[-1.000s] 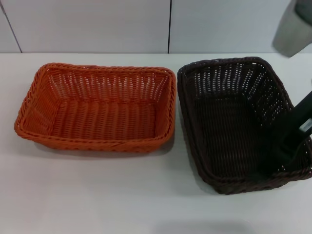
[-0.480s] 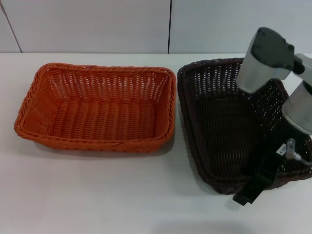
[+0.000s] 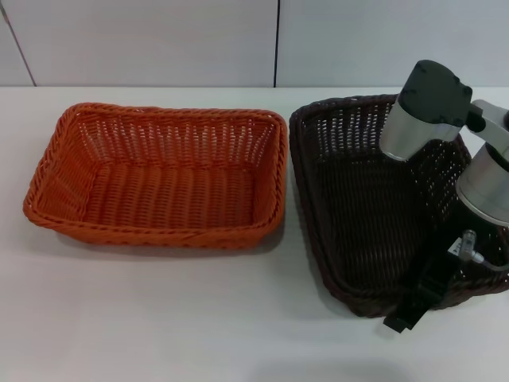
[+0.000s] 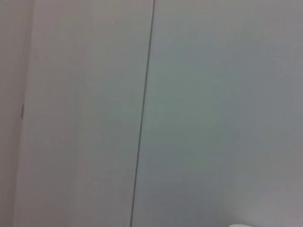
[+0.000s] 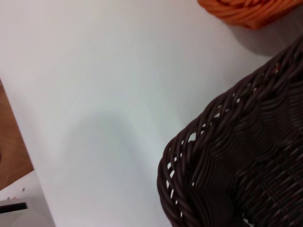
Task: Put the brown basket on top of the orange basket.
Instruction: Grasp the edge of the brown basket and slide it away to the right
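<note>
I see the brown basket (image 3: pixel 374 199) standing on the white table (image 3: pixel 175 310) at the right, just beside the orange basket (image 3: pixel 159 175) on the left, the two rims nearly touching. My right gripper (image 3: pixel 417 298) is down at the brown basket's near right rim; I cannot tell whether its fingers are apart or together. My left arm is out of the head view.
</note>
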`<act>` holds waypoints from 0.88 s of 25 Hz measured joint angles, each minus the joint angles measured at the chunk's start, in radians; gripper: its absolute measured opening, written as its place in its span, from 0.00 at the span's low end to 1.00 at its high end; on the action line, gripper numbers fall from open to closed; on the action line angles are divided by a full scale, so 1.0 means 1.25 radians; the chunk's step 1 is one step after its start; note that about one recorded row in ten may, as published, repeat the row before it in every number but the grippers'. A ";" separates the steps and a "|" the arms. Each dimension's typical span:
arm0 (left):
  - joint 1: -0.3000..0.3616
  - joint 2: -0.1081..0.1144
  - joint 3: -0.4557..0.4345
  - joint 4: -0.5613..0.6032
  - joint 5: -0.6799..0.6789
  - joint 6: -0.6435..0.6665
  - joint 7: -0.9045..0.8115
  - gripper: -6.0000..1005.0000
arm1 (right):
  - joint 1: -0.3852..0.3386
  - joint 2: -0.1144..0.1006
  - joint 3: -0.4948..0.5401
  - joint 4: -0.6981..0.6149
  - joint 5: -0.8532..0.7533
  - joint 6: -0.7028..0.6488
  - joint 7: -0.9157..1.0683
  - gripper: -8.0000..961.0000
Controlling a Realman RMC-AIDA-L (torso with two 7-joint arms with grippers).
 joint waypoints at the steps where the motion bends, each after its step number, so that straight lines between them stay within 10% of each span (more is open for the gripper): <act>1: -0.001 0.000 -0.004 0.000 0.000 -0.002 0.000 0.79 | -0.002 0.001 -0.008 -0.002 0.000 0.007 -0.001 0.81; 10: -0.005 0.001 -0.009 0.001 0.000 -0.008 0.000 0.79 | -0.004 0.001 -0.071 -0.005 0.002 0.039 -0.002 0.76; 22: -0.007 0.001 -0.009 -0.002 0.000 -0.010 0.004 0.79 | 0.001 0.002 -0.076 -0.042 0.002 0.035 0.000 0.41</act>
